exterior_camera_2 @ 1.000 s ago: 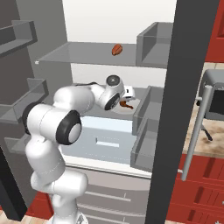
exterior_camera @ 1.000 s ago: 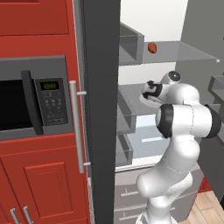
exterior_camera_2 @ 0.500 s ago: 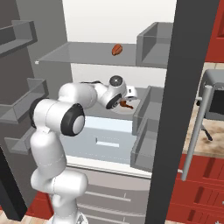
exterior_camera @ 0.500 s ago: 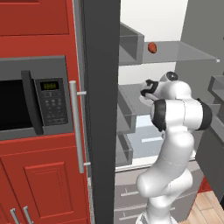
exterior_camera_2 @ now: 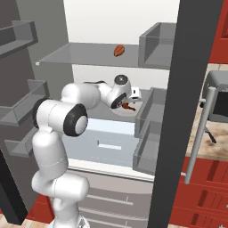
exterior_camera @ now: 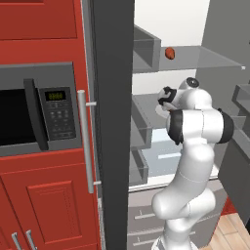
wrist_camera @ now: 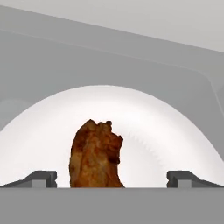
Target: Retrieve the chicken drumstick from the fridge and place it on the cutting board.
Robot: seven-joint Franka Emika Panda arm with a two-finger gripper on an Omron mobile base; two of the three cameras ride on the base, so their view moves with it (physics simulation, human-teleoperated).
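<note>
I'm looking into the open fridge (exterior_camera: 113,122): dark grey outside, pale grey inside, with clear glass shelves and grey door bins, and red cabinets (exterior_camera: 44,215) with a built-in microwave (exterior_camera: 34,110) to its left. From the right base view I can see beige countertop (exterior_camera_2: 209,138) beyond the fridge door. On the upper glass shelf (exterior_camera_2: 80,55) a rounded orange-brown lump (exterior_camera_2: 118,50) sits near the back. My arm reaches onto the shelf below, where a white plate (wrist_camera: 175,140) rests. The hand view gives me what the base views barely do: the chicken drumstick (wrist_camera: 96,153), reddish-brown, lies on that plate directly ahead of the gripper (wrist_camera: 112,177), between the two dark fingertips (wrist_camera: 41,178) but closer to the one on the left of that view. The jaws stand fully apart and have hold of nothing. In the right base view the drumstick is a small dark sliver just beside the hand, near the plate's middle
</note>
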